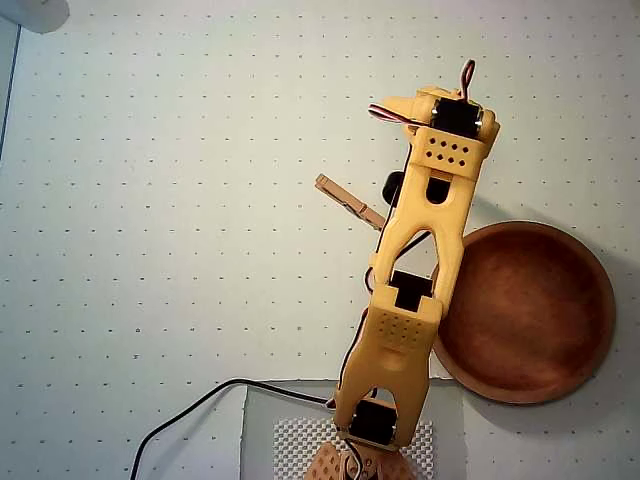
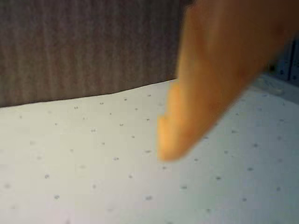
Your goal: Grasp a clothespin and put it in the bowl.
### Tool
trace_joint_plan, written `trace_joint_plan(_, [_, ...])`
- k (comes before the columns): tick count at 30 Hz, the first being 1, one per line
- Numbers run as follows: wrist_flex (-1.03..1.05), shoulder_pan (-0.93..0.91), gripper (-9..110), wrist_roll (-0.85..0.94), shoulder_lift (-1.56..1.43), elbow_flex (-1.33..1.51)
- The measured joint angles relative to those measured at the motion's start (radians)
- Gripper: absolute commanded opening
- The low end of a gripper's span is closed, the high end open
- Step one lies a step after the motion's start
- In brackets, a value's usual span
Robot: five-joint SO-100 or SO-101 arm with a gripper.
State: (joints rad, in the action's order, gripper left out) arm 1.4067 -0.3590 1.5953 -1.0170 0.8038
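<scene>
In the overhead view the light-tan wooden clothespin points up and left, and its lower right end disappears under the yellow arm. The gripper is mostly hidden beneath the arm's upper links there, so I cannot see whether its jaws touch the clothespin. The reddish-brown wooden bowl sits to the right of the arm, empty, with its left rim under the arm. The wrist view shows one blurred orange finger above the dotted table, with no clothespin in sight.
The white dotted tabletop spreads to the left and top. A black cable runs from the arm's base toward the bottom left. A brown cardboard wall stands beyond the table's far edge in the wrist view.
</scene>
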Motion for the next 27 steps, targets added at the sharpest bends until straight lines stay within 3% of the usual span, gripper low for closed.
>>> trace_joint_plan(12, [0.153, -0.094, 43, 0.440, 0.041, 0.000])
trace_joint_plan(27, [0.160, -0.002, 43, 0.499, 0.041, 0.000])
